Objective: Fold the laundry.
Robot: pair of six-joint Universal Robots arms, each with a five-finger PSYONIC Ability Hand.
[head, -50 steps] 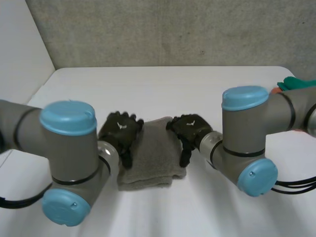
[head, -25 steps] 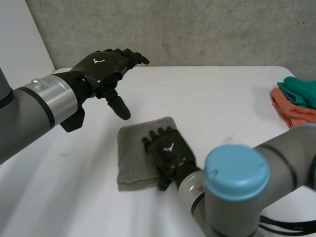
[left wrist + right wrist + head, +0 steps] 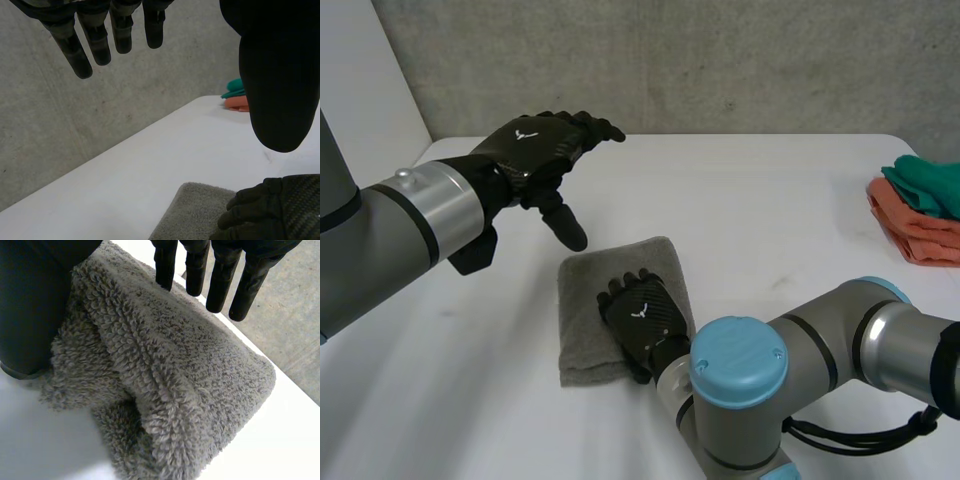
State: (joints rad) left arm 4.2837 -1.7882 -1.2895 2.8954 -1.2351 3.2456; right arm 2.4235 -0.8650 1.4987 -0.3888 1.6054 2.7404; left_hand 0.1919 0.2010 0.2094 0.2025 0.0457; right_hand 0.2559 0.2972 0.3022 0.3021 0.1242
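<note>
Right hand [image 3: 642, 320] slid nearer, flat, partly covering the towel [image 3: 582, 300]; left hand [image 3: 530, 145] hovers spread.

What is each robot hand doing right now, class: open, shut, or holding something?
Left hand: open, in the air, holding nothing.
Right hand: open, flat on the grey towel.

A: The hands?
B: Left hand [image 3: 535, 145] and right hand [image 3: 642, 318] are black, weave-patterned, each with a small white emblem.
A: The arms [image 3: 375, 235]?
B: Grey tubes, silver wrists [image 3: 445, 205], a light-blue cap [image 3: 740, 362] lower centre.
</note>
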